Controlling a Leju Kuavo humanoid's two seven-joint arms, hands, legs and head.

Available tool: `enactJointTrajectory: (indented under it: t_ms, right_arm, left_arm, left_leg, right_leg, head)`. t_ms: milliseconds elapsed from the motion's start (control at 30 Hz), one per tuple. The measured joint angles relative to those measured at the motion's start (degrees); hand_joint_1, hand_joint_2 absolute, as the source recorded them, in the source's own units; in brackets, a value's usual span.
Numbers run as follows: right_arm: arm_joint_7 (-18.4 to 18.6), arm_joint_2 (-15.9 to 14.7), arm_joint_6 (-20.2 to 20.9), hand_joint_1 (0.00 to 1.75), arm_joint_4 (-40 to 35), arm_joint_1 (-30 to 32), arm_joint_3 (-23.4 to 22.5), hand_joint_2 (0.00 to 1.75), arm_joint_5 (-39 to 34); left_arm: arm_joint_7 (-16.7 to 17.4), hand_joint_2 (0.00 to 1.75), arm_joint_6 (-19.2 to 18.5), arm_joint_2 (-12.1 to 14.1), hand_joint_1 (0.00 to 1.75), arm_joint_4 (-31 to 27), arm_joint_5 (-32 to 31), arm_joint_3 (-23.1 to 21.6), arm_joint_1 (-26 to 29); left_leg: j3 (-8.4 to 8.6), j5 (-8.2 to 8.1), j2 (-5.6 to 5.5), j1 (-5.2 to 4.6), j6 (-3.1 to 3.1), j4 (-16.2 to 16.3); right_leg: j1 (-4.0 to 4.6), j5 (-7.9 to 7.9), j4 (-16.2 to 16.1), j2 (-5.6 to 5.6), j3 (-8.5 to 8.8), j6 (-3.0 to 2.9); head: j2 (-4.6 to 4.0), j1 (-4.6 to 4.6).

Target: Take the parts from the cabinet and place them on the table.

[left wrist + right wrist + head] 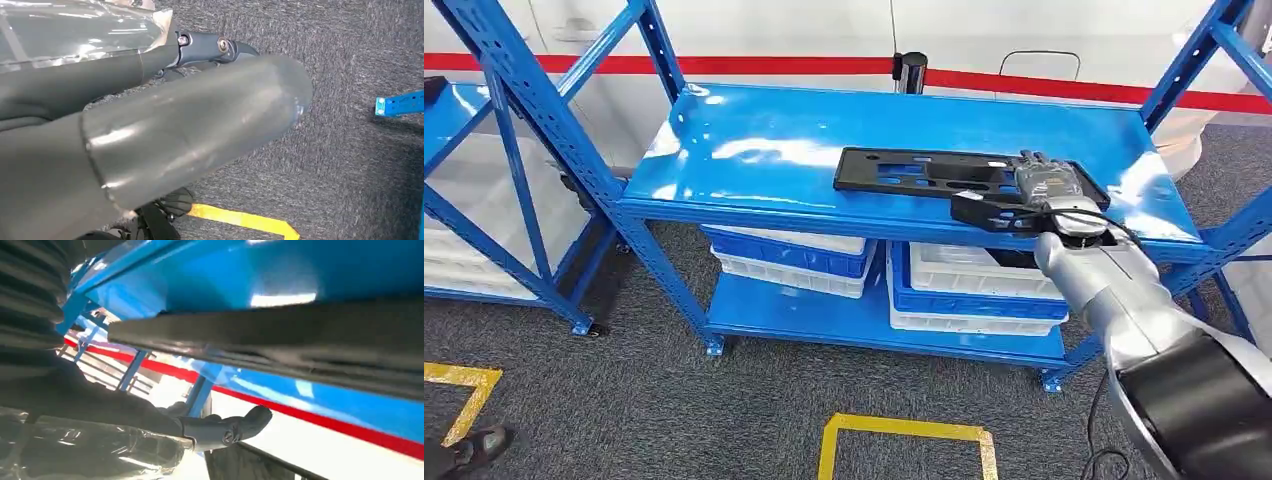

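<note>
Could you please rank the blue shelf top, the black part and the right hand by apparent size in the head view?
1. Blue shelf top
2. Black part
3. Right hand, smallest, resting on the part

i see my right hand [150, 425] on the dark part [280, 340] lying on the blue shelf [310, 270], a fingertip [257, 417] free.

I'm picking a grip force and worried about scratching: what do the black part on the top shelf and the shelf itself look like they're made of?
The black part looks like moulded plastic: flat, matte, with cut-out slots and almost no glare. It could be coated metal; the look leaves that open. The shelf looks like sheet metal in glossy blue paint, given its bright reflections and perforated uprights. The right hand rests at the part's right end.
</note>
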Motion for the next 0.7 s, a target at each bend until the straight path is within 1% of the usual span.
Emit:
enactJointTrajectory:
  t_ms: [200, 700]
  right_arm:
    - [0.2, 0.5, 0.0, 0.00, 0.0, 1.1, 0.0, 1.75, 0.1]
    - [2.5, 0.7, -0.7, 0.00, 0.0, 0.8, -0.2, 1.75, 0.7]
  left_arm:
    - [0.0, 0.00, 0.0, 0.0, 0.00, 0.0, 0.0, 0.0, 0.0]
    - [0.0, 0.00, 0.0, 0.0, 0.00, 0.0, 0.0, 0.3, 0.0]
  left_leg:
    - [0.00, 0.00, 0.00, 0.00, 0.00, 0.0]
    - [-0.01, 0.00, 0.00, 0.00, 0.00, 0.0]
  right_leg:
    - [0.00, 0.00, 0.0, 0.00, -0.01, 0.00]
    - [0.00, 0.00, 0.0, 0.00, 0.00, 0.00]
  head:
    - [-0.02, -0.02]
    - [-0.02, -0.02]
